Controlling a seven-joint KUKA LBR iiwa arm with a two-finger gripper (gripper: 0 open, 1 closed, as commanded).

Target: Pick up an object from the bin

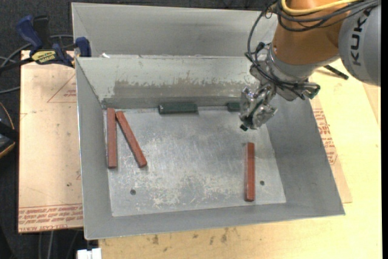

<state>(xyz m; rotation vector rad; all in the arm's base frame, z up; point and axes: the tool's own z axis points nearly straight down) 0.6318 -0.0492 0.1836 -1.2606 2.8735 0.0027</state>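
Gripper: we see the gripper (254,116) at the far right of the grey bin (182,33), under the orange wrist cover (306,21).
Its state: we cannot tell how far it is open, and we see nothing held in it.
Nearest things: 1 red-brown bar (250,171) lies on the floor just to the near side of the gripper. 1 small dark block (233,107) sits against the far wall, just left of the gripper.
Bar's long axis: near to far, with the far end pointing almost at the gripper.
Coming move, as we judge: a short shift toward the near side, then down across the bar's narrow width.
Elsewhere: 2 more red-brown bars (124,137) at the left and 1 long dark block (178,108) at the far wall, all well apart from the gripper.
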